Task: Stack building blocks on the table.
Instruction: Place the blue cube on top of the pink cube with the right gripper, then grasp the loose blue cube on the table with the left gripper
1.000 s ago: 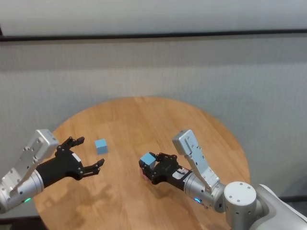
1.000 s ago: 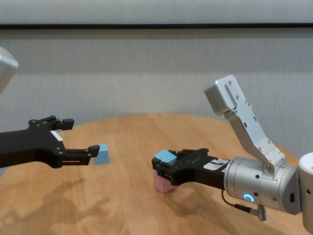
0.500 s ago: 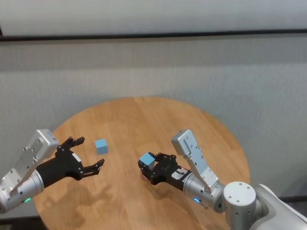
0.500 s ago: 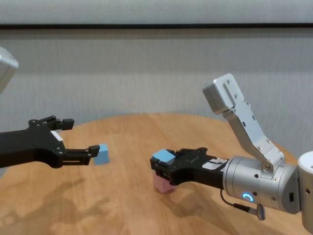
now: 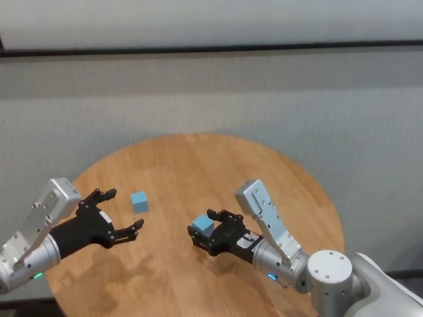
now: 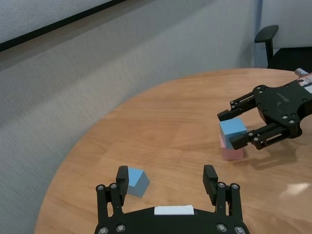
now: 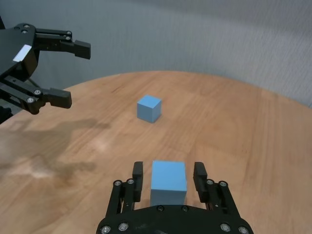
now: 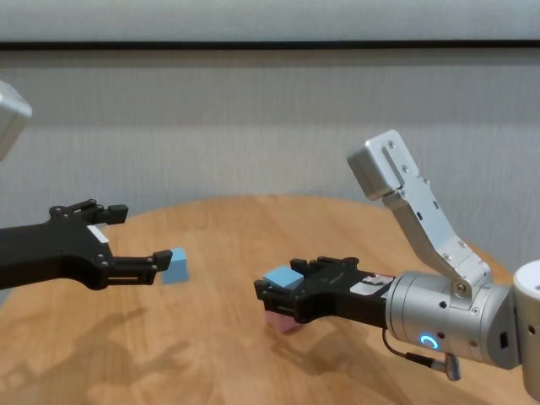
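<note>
Near the middle of the tabletop (image 5: 218, 158), toward its right half, you had a light blue block (image 5: 202, 224) sitting squarely on top of the pink block (image 6: 232, 152), the two forming a short stack. Your right hand (image 5: 203, 231) was around the upper blue block, its fingers (image 7: 138, 176) standing just off either side of it with narrow gaps showing, so the hand was partly open and not clamping the block. A second light blue block (image 5: 139, 201) lay alone on the wood toward the tabletop's left edge, well apart from the stack. Your left hand (image 5: 119, 212) hung beside that lone block on the near-left part of the tabletop, spread wide and holding nothing, the block lying just beyond its fingertips (image 6: 122, 176).
</note>
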Controlling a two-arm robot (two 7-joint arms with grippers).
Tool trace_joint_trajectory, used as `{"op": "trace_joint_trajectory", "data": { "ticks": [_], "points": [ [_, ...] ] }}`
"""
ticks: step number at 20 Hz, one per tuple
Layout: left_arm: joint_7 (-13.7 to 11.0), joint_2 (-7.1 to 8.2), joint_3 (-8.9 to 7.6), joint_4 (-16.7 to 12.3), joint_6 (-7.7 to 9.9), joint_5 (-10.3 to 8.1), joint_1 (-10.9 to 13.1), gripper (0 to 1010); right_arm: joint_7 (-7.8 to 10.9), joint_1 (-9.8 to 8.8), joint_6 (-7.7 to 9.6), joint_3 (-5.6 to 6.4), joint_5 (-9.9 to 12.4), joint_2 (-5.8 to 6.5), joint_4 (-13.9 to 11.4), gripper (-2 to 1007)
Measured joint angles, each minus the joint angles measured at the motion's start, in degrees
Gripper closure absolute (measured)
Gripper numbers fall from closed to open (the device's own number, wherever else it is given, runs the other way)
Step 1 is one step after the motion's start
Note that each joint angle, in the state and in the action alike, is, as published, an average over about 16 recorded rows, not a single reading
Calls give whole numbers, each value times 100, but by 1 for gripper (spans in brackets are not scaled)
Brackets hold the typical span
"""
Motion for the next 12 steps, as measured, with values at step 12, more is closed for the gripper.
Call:
{"op": "trace_joint_trajectory", "data": {
  "ticks": [12],
  "points": [
    [0,0,0,0,0,0,0,8,-101,-81,-19,191,111,120,-396,84]
  ]
}}
